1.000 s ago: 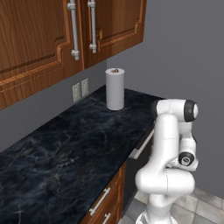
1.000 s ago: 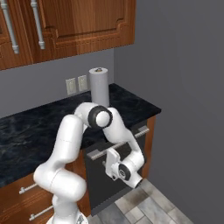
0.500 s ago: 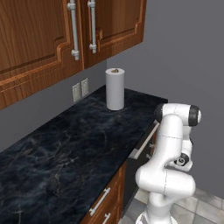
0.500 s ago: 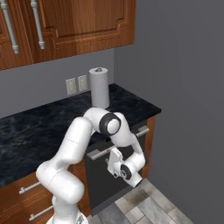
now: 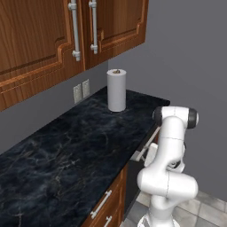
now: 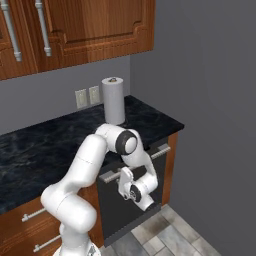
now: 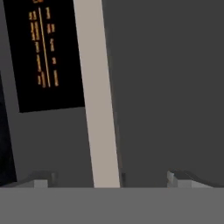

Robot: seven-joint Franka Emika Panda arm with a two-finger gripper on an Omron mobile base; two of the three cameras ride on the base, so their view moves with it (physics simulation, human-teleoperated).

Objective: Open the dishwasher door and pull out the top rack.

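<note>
The dishwasher door (image 6: 131,205) stood closed under the black counter (image 6: 45,145), its long silver handle (image 7: 98,109) running along the top edge beside a dark panel with orange markings (image 7: 43,52). The gripper (image 7: 109,180) hung close in front of that handle with its 2 fingertips (image 7: 40,181) spread wide on either side of the bar, not touching it. A paper towel roll (image 6: 113,100) stood upright on the counter near the wall, under wooden cabinets (image 6: 75,30).
</note>
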